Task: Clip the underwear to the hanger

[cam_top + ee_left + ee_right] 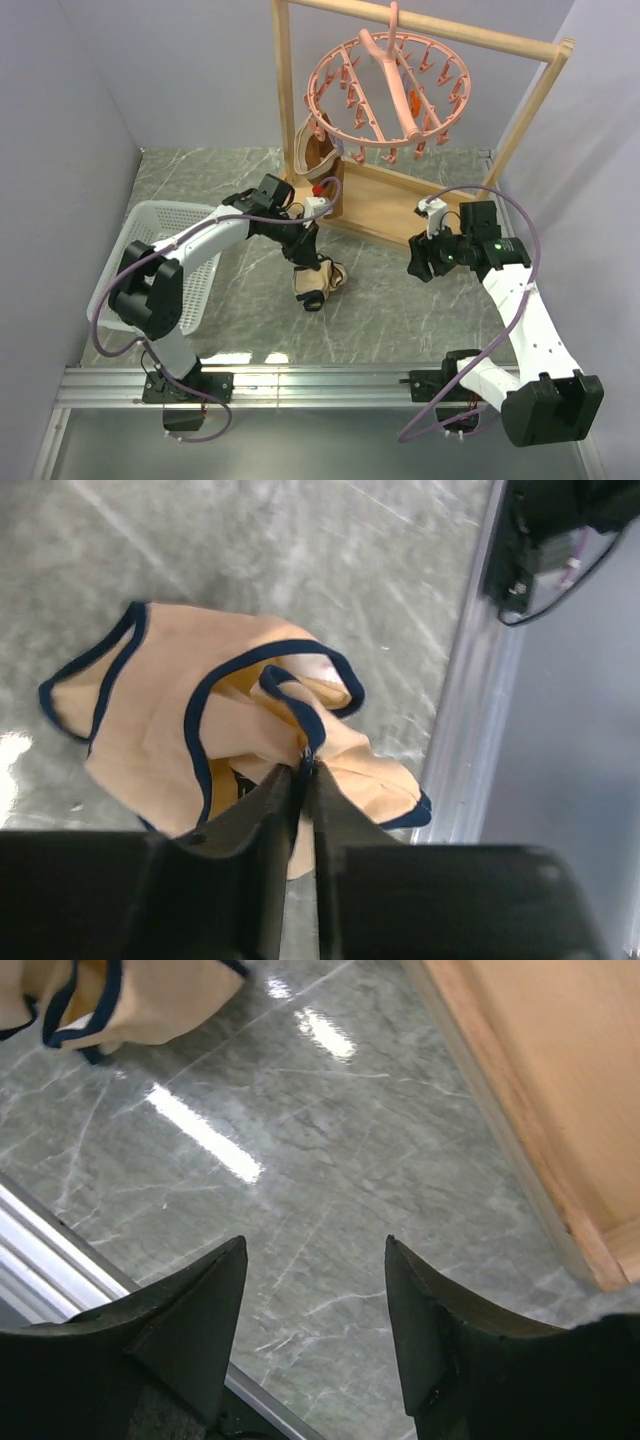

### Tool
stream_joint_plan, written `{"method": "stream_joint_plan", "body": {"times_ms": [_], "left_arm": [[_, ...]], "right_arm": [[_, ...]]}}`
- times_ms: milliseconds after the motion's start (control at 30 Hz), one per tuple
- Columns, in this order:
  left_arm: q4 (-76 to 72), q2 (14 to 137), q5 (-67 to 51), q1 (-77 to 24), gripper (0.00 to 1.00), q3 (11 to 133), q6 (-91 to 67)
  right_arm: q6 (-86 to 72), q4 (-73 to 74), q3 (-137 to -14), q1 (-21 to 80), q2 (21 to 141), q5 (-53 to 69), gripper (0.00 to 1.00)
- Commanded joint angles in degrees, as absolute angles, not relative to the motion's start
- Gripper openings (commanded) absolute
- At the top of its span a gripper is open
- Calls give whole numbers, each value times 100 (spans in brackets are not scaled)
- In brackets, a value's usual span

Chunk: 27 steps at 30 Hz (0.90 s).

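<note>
The tan underwear (pixel 325 279) with dark trim hangs bunched from my left gripper above the marble table; it also shows in the left wrist view (pixel 200 720) and at the top left of the right wrist view (pixel 120 995). My left gripper (pixel 306 765) is shut on a fold of its dark-trimmed edge, well above the table (pixel 312 290). The salmon-pink round hanger (pixel 390 90) with many pegs hangs from the wooden rack's top bar, behind and above. My right gripper (pixel 315 1250) is open and empty, above bare table right of the underwear (pixel 420 262).
A wooden rack frame (pixel 400 205) stands at the back, its base board near the right gripper (pixel 540 1090). A darker brown garment (pixel 315 152) hangs on the hanger's left side. A white basket (pixel 150 250) sits at the left. A metal rail (pixel 320 385) runs along the front.
</note>
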<state>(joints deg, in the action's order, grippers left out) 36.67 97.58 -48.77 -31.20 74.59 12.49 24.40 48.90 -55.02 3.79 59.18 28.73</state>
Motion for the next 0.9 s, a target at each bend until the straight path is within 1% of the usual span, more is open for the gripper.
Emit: {"method": "stream_joint_plan", "body": {"times_ms": [0,33,100,133,200,233,267,333,433,600,867], "left_arm": [[3016,9221,-4739,-2936,20,7025,1222],[3084,9150,-4528,-2901,23,6953,1291],[3260,9141,-4456,-2735,27,6891,1616],[3348,9062,-4386,-2673,31,6865,1704],[3357,8861,-4298,-2575,36,6637,2055],[3375,8572,-4237,-2584,44,6523,2239],[3323,8404,-4184,-2593,49,6269,2511],[3191,7974,-4079,-2601,54,6030,2593],[3112,7744,-3807,-2619,54,5836,2899],[2988,7953,-3314,-2733,54,5695,3348],[2821,8604,-3340,-2821,55,5766,3067]], "right_arm": [[2312,4782,-5441,632,6012,3050,64],[2277,4729,-5414,868,6055,3015,64],[2162,4510,-5335,1124,6117,2857,64],[2136,4430,-5300,1430,6187,2665,64],[1969,4158,-5238,1721,6284,2444,64],[1890,4114,-5247,1827,6449,2382,64],[1750,4070,-5325,2020,6564,2399,63],[1557,4017,-5422,2127,6941,2452,60],[1082,3745,-5572,2320,7347,2549,60],[431,3419,-5809,2828,7892,2593,59],[36,2752,-5994,3366,8770,2250,59]]}}
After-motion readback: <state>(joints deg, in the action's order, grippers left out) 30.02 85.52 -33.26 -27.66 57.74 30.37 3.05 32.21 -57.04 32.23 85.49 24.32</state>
